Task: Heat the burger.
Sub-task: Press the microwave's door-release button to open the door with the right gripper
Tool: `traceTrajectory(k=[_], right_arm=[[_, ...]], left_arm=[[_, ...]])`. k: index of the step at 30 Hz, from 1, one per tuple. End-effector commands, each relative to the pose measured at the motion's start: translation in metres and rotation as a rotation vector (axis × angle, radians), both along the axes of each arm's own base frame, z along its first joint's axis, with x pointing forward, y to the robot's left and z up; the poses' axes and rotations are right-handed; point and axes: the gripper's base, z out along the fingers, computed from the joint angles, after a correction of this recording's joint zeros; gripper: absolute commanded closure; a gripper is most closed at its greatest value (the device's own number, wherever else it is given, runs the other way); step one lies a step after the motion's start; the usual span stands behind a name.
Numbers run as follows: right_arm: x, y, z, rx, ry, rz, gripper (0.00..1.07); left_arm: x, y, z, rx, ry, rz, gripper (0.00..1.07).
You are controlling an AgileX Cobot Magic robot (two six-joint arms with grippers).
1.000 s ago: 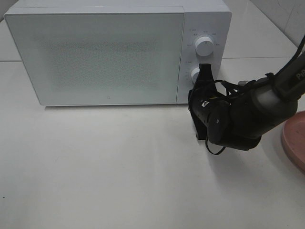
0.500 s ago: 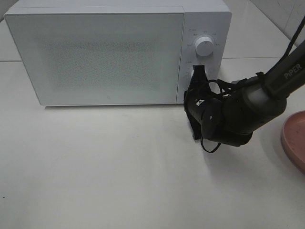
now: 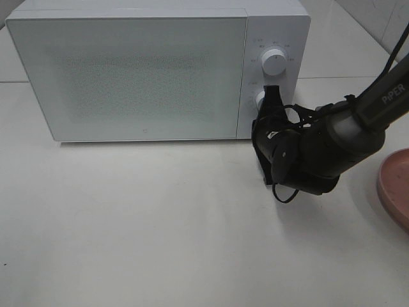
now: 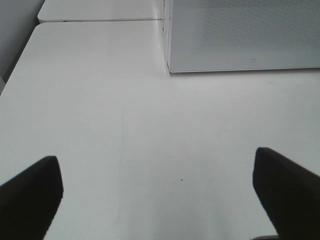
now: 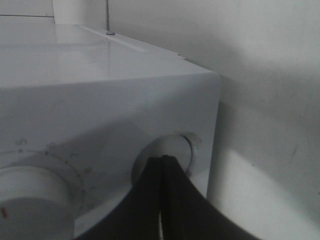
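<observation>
White tabletop (image 3: 128, 224) across the whole scene, pale tiles (image 3: 383, 19) at the far back right. Off to the left, seen only through its own wrist camera: left end effector (image 4: 155, 160), spread wide, two dark fingers (image 4: 30, 195) at the edges of that view, only bare tabletop between them, gripping nothing. Ahead of it, one front corner of the white microwave (image 4: 240, 35). In the high view, sits at the back of the tabletop and fills the upper left and middle, with its broad speckled door (image 3: 140, 77) shut flat. Right of the door, narrow control panel (image 3: 294, 38) with two round white dials: upper dial (image 3: 274, 62) in full view, lower dial (image 3: 261, 100) half covered. Directly at that lower dial: right end effector (image 3: 271, 94), black, fingers pressed together into one narrow wedge, clamping nothing, tips aimed at the dial's face; cannot tell whether touching it or just short of it. Behind it, dark arm (image 3: 358, 128) with looped cables (image 3: 300, 115), stretching off to the right edge above the tabletop. At the far right edge, partly cut off: round pink plate (image 3: 397, 192), lying flat, well apart from the microwave. Cannot tell where the burger is: hidden from all three views.
</observation>
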Motion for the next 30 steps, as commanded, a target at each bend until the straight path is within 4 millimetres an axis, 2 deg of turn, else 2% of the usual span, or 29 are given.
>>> traceTrajectory(k=[1, 18, 30], right_arm=[[0.006, 0.000, 0.010, -0.014, -0.056, 0.016, 1.07], [-0.012, -0.007, 0.011, -0.018, 0.003, 0.046, 1.07], [-0.012, -0.008, 0.007, -0.019, 0.026, 0.028, 1.07]], left_arm=[[-0.003, 0.000, 0.000, -0.005, -0.035, -0.002, 0.09], [-0.003, 0.000, 0.000, -0.004, -0.035, -0.001, 0.09], [-0.003, 0.000, 0.000, -0.004, -0.035, -0.001, 0.09]])
